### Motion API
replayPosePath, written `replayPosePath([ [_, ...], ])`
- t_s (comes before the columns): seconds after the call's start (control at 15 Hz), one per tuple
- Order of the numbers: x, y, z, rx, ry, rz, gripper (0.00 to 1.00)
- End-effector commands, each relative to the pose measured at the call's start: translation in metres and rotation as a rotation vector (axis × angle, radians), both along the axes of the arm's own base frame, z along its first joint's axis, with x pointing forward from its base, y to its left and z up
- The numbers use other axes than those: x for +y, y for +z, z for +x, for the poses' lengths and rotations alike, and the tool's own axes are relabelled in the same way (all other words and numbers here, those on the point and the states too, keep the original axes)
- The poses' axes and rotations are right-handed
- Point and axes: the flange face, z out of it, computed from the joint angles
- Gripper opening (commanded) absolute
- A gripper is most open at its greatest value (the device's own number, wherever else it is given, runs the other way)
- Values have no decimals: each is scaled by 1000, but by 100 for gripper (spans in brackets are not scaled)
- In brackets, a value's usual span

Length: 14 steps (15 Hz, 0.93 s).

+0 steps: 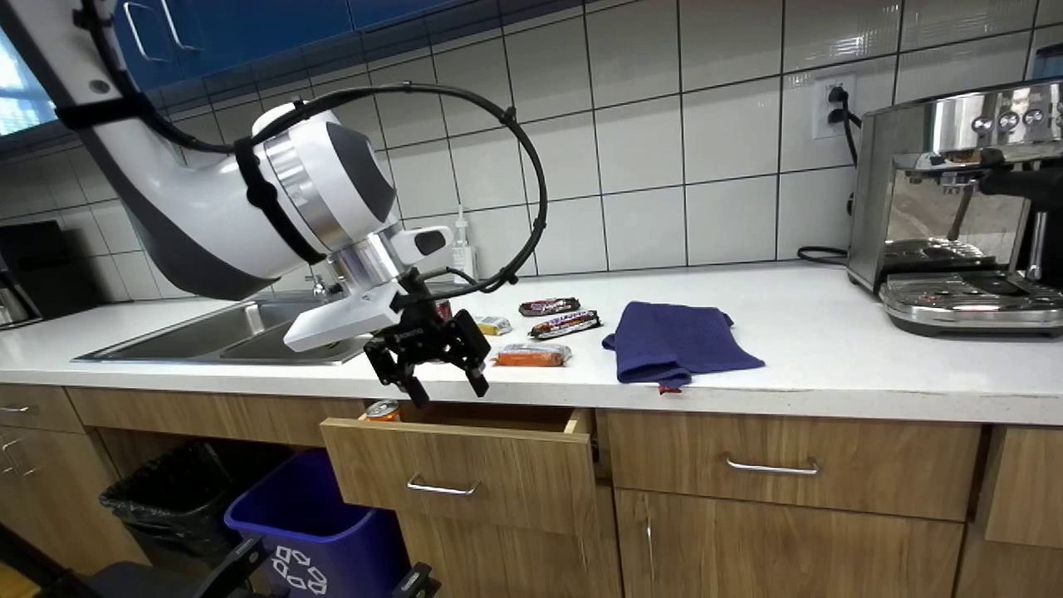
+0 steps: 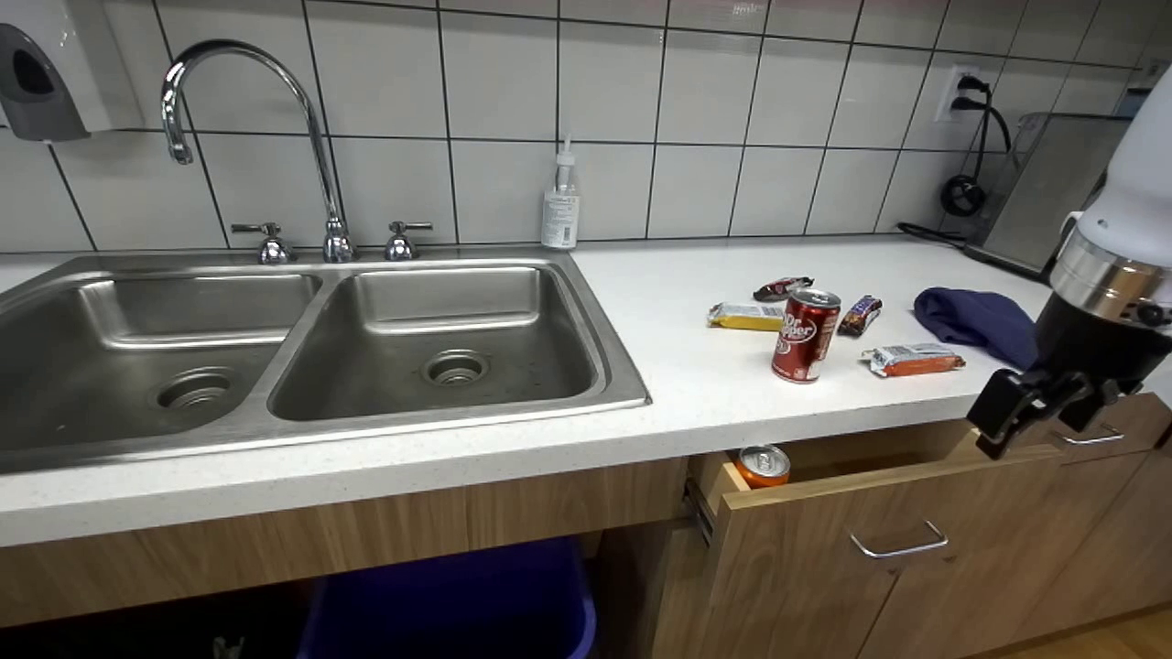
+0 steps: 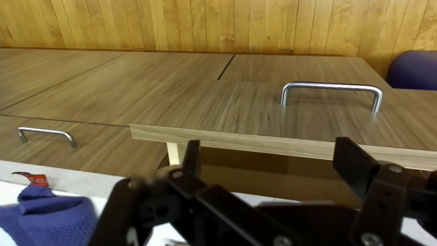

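The tool [image 3: 269, 145] hangs by the pulled-out drawer [image 1: 523, 469] — jaws spread wide — and I see an orange can [image 2: 765, 467] standing inside.

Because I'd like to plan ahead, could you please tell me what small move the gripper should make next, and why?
I would probably ease the gripper a little closer to the pulled-out drawer, keeping it slow: the jaws stand open, nothing is held, and in the wrist view the top edge of the drawer's front shows between the fingertips.
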Motion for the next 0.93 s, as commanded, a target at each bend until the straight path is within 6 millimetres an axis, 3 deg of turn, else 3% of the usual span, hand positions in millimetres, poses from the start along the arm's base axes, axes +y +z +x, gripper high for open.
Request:
replayPosePath([
  [0.0, 7, -9, 9, -19, -2, 23, 100],
  [0.87, 22, -43, 50, 2, 16, 58, 100],
])
